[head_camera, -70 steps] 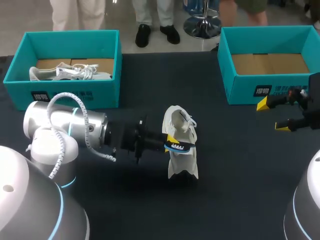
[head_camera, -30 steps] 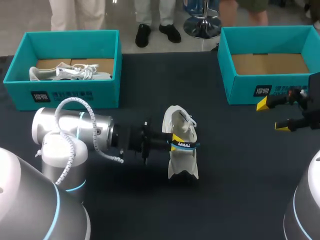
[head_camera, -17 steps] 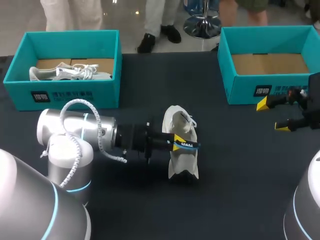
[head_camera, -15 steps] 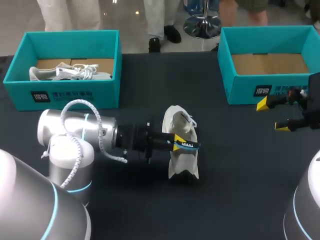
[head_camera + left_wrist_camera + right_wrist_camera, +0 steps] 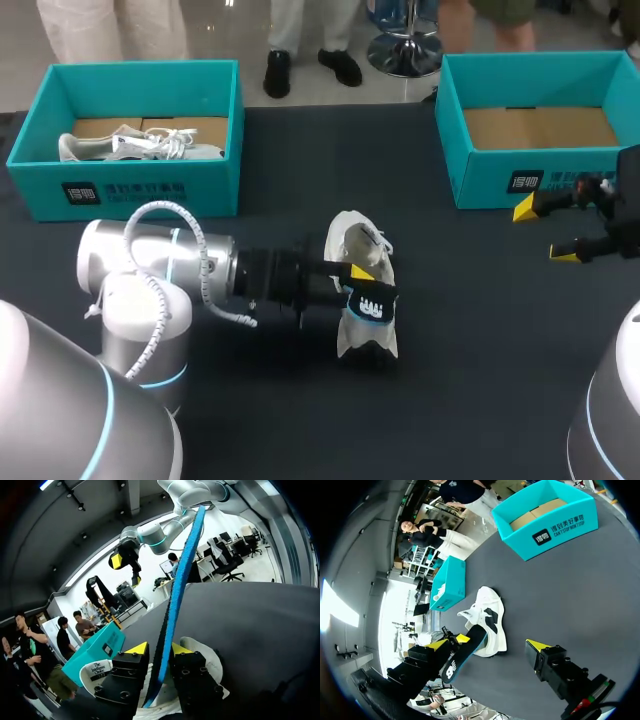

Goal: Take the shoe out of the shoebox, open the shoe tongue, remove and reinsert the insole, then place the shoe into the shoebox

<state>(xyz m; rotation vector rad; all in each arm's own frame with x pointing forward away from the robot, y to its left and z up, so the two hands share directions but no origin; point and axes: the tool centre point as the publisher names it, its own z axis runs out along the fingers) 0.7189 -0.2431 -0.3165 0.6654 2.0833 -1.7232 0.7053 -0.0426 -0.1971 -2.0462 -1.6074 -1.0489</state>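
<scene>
**Left end effector.** Your left gripper (image 5: 357, 284) is pinching the insole (image 5: 372, 300). In the left wrist view its two yellow fingertips (image 5: 137, 648) are pressing on the insole from opposite sides. There the insole is showing edge-on, as a blue-and-black strip running out ahead of the fingers. In the head view its dark printed face is turning up toward the camera.

**Task object.** The white shoe (image 5: 363, 335) is lying on the dark table (image 5: 470, 350), directly under the gripper and just past it. The insole is crossing over the shoe's middle. You cannot tell whether the insole's lower end is touching the shoe.

**Left arm.** Your left arm (image 5: 170, 262) is coming in from the left. It is lying low and nearly level over the table, with the wrist pointing toward the table's middle.

**Right end effector.** Your right gripper (image 5: 544, 230) is hanging near the table's right side with its fingers spread wide, well apart from the shoe. It is sitting just in front of the right shoebox (image 5: 480, 180), whose cardboard floor is showing.

**Far left.** The left shoebox (image 5: 140, 195) is holding a second pale shoe (image 5: 135, 145).
</scene>
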